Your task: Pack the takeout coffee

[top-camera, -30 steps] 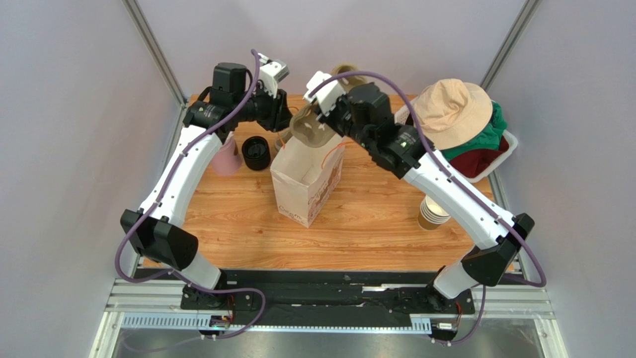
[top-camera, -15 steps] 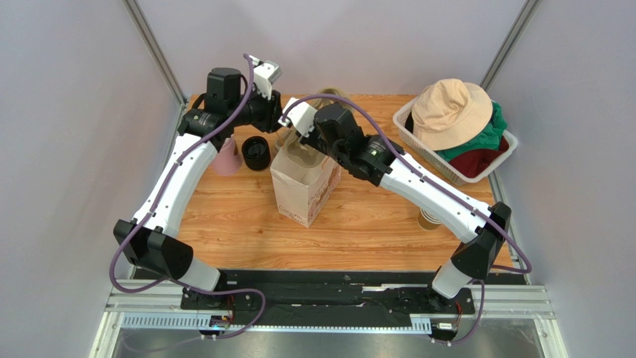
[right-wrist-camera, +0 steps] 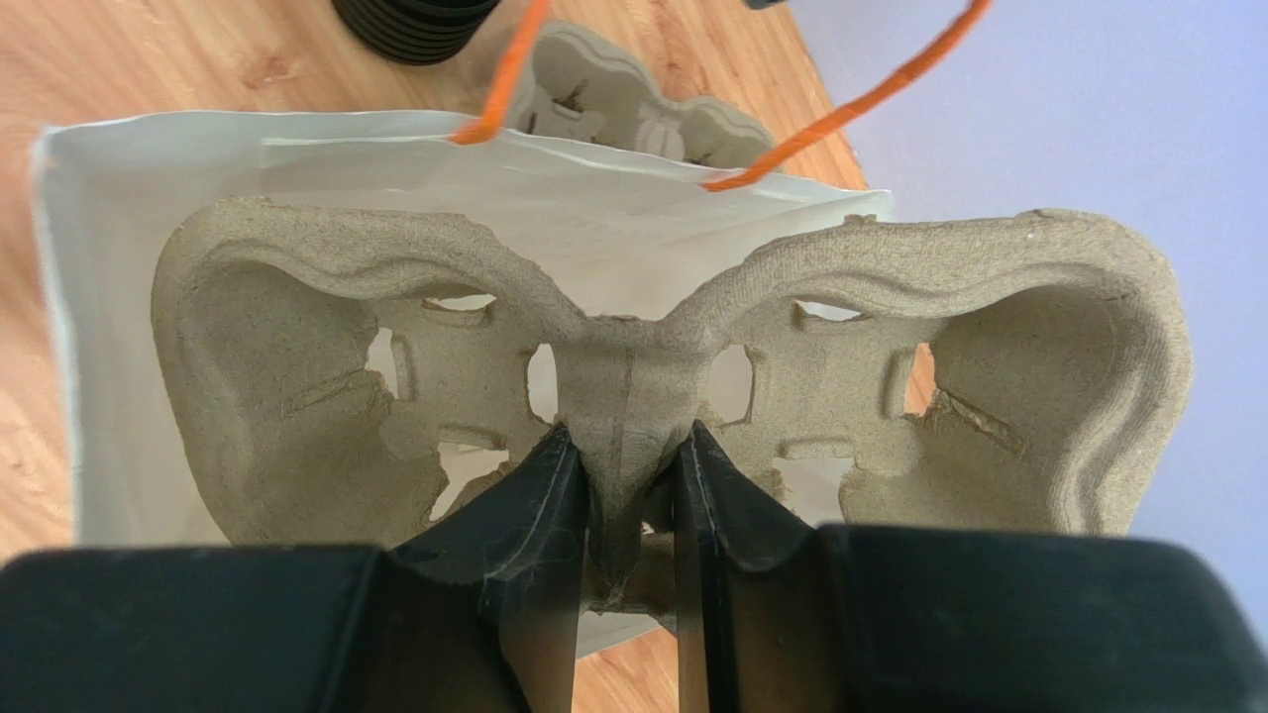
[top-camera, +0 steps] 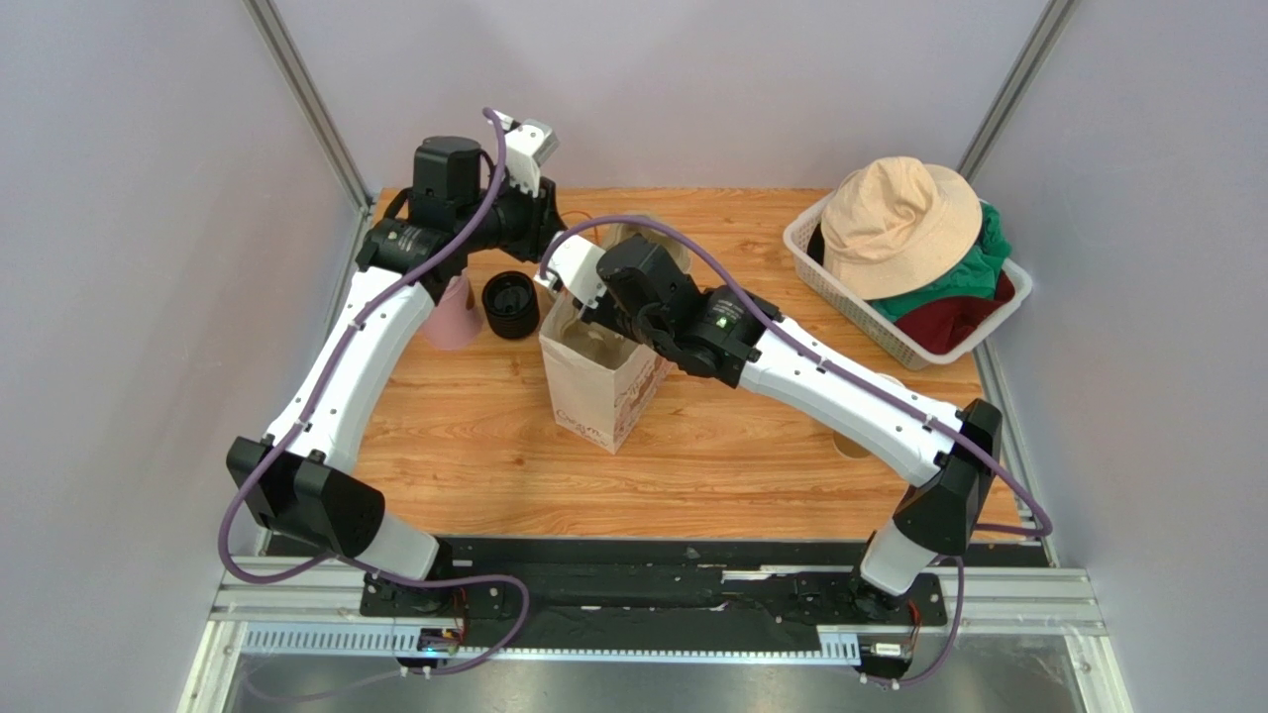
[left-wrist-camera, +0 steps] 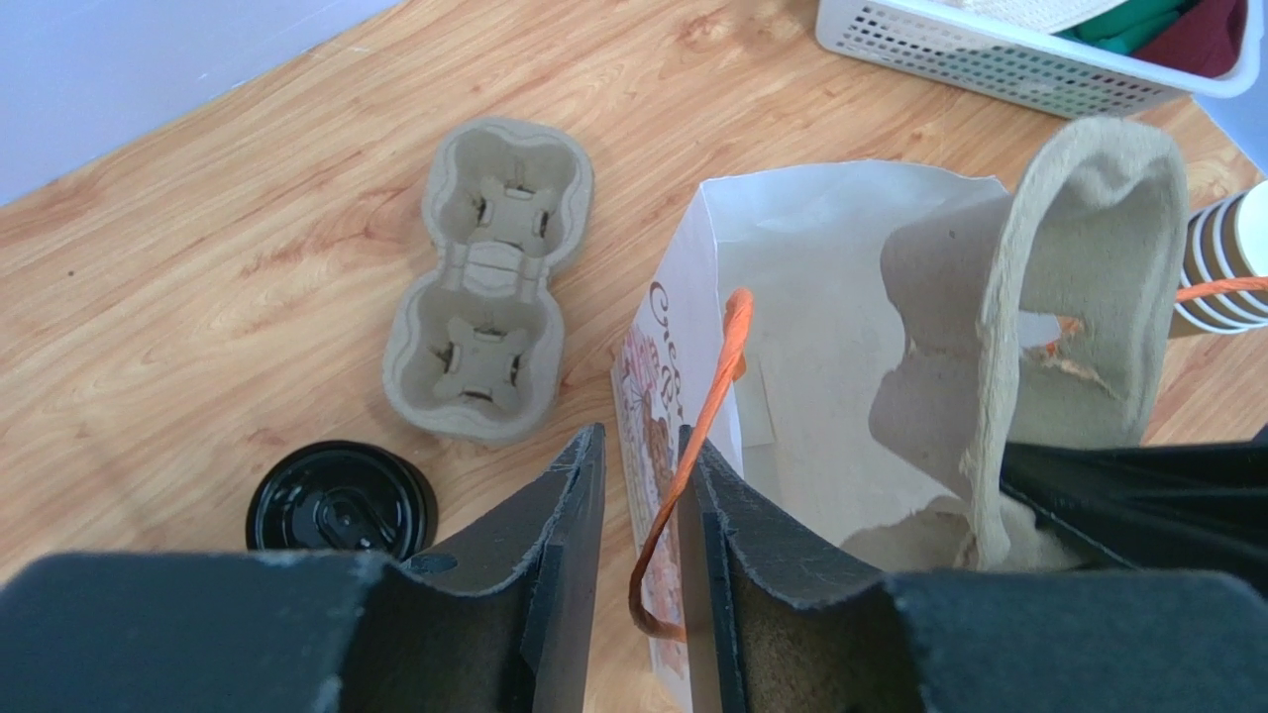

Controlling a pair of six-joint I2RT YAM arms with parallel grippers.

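Nearest to the arm bases, to the right of the paper bag [top-camera: 603, 389] and mostly covered by the right arm: a stack of lidless brown cups [left-wrist-camera: 1224, 268]. Then the bag itself, upright and open on the wooden table [top-camera: 744, 431]. At its left side, the left gripper [left-wrist-camera: 640, 438], fingers almost together with only a narrow slit, the orange handle [left-wrist-camera: 719, 379] loose at that slit, not gripped, the bag standing on the table and its mouth staying open by itself. From the right side, the right gripper [right-wrist-camera: 625, 446], pressed closed on the middle ridge of a pulp two-cup carrier [right-wrist-camera: 633, 364], turned on its edge and partly inside the bag mouth. Just beside the far left corner of the bag, a pile of black lids [left-wrist-camera: 343, 505]. Behind the bag, a second pulp carrier [left-wrist-camera: 484, 282], flat on the table and empty. Far to the right of the bag, a white basket [left-wrist-camera: 1012, 67] with a bucket hat [top-camera: 901, 223] on top of clothes. No lidded takeout coffee to be found in any view; perhaps hidden by the arms, cannot say. Judging from this: bag opened and carrier going in, but not yet released or seated at the bottom; coffee itself apparently not packed, so the larger part probably left. Compared with half a second ago: right gripper lower and nearer to the bag, carrier entering the mouth instead of hanging over the far rim; left arm almost unchanged.
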